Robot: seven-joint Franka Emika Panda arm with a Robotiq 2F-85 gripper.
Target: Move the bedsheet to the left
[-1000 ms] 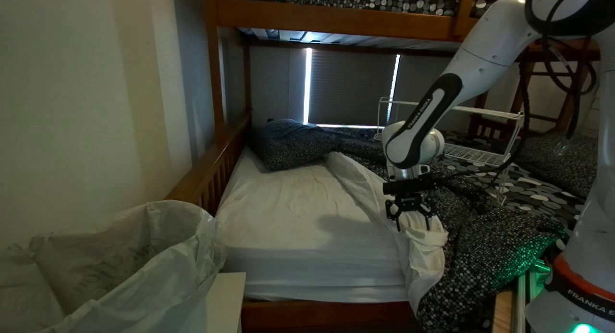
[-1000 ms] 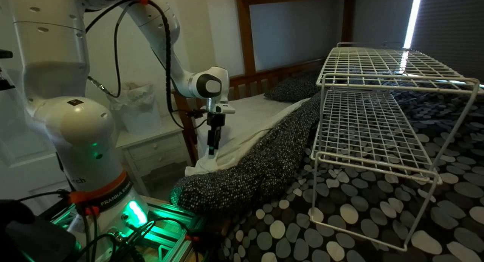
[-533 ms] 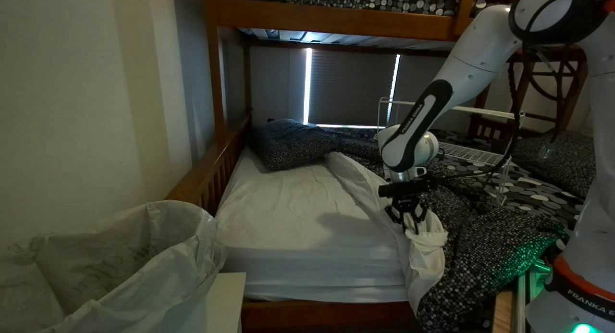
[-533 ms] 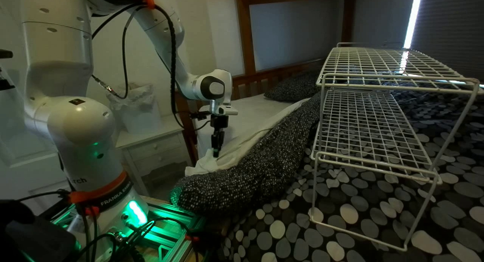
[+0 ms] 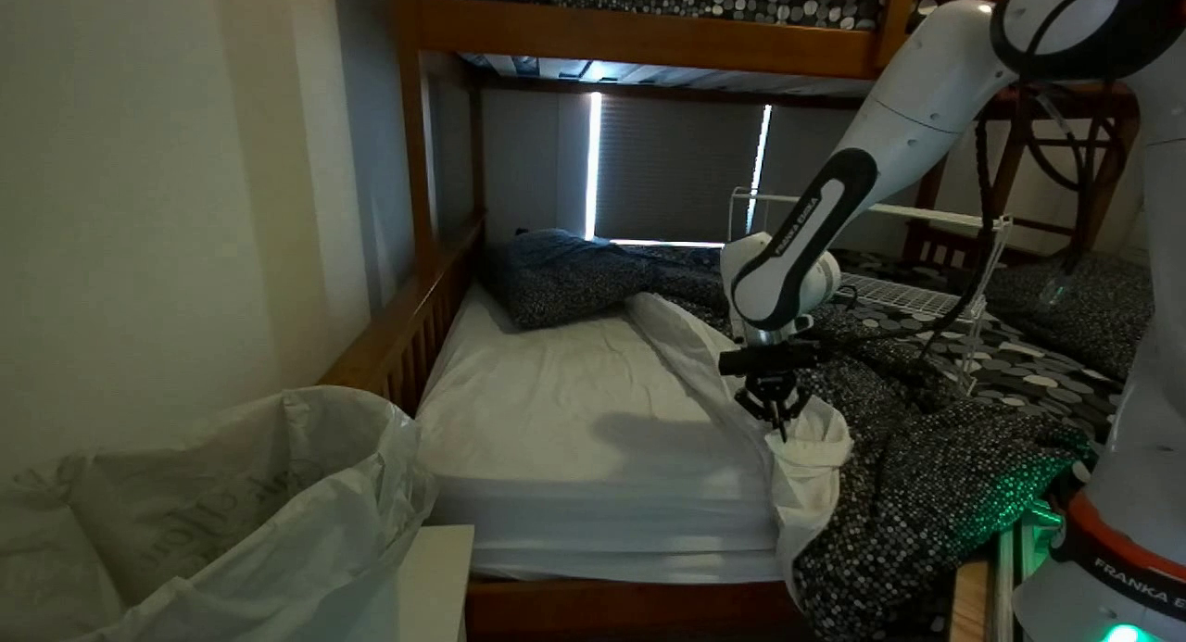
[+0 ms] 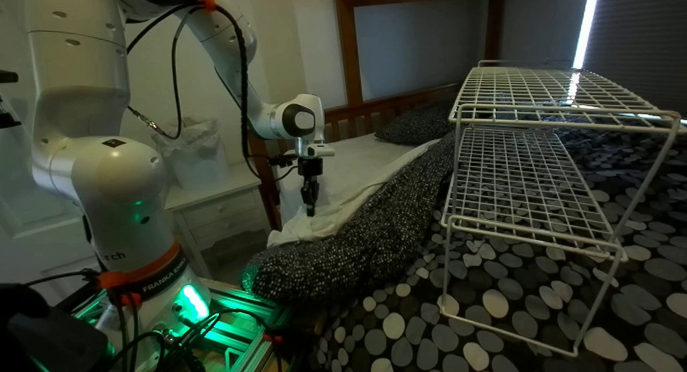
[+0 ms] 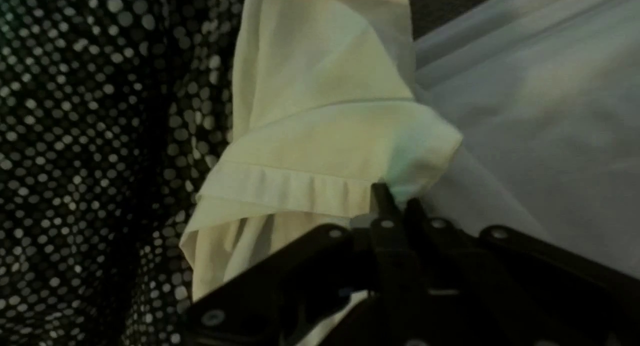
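The bedsheet is a cream-white cloth, bunched along the right side of the white mattress in an exterior view. Its folded end hangs near the foot of the bed. In the wrist view the bedsheet shows a gathered hem and a fold whose corner runs to the fingertips. My gripper has its fingers drawn close together there, pinching that fold. Seen from outside, the gripper points down at the upper end of the bunch; the gripper touches the bedsheet in an exterior view too.
A dark dotted comforter lies against the sheet's right side. A dark pillow rests at the far end. Along the left runs a wooden bed rail. A white wire rack stands on the bed, and a bagged bin sits at front left.
The fingers, wide apart a second ago, have come together on the sheet. In an exterior view the gripper has shifted a little left, and the sheet's bunched end has followed it.
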